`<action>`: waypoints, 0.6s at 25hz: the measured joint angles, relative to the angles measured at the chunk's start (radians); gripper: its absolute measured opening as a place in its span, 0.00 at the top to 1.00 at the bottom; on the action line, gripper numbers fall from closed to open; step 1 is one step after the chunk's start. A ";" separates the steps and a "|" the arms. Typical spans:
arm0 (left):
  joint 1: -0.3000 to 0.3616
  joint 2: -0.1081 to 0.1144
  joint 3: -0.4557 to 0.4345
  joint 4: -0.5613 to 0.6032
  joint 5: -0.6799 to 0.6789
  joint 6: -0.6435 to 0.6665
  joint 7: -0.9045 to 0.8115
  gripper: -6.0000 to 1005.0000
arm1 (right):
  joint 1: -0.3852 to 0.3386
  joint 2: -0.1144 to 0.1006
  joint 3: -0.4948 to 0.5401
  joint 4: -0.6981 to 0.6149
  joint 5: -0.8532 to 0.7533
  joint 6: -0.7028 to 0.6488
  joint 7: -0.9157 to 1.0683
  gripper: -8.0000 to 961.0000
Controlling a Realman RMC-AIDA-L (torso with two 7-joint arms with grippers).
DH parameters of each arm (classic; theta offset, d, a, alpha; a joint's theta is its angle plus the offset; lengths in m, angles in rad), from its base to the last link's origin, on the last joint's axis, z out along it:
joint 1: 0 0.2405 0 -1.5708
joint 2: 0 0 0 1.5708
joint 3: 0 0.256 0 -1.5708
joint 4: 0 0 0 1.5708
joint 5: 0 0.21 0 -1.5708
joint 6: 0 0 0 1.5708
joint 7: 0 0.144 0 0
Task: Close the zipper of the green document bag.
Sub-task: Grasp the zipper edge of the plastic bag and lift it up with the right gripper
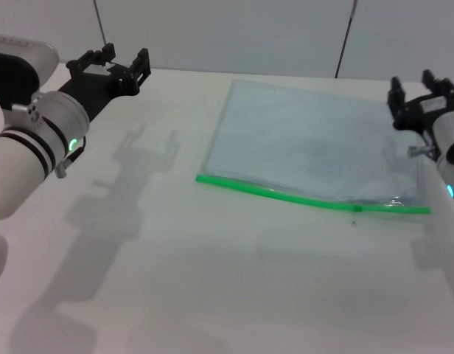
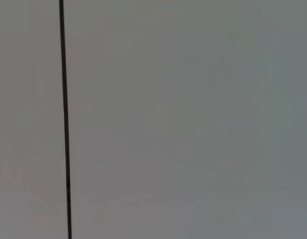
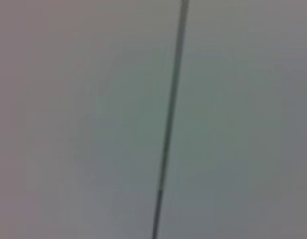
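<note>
Zipper [image 1: 308, 198]: near edge of the bag [image 1: 315, 144], lying flat right of centre.
Handling: thin, floppy, slick; pin one end, pinch the slider [image 1: 356, 209].
Left gripper [image 1: 125, 63]: raised far left, fingers spread.
Right gripper [image 1: 418, 92]: beside bag's right edge, spread too.

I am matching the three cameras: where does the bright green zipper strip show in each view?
Head view: the bright green zipper strip edges the near side of the translucent blue-grey pouch, right of centre.
Left wrist view: not in it.
Right wrist view: not in it.
Shared landmark: a thin dark vertical line on the wall.
</note>
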 joint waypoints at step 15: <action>-0.006 0.001 -0.001 0.027 0.001 -0.053 -0.004 0.40 | -0.122 -0.045 0.064 -0.079 -0.144 0.068 0.081 0.49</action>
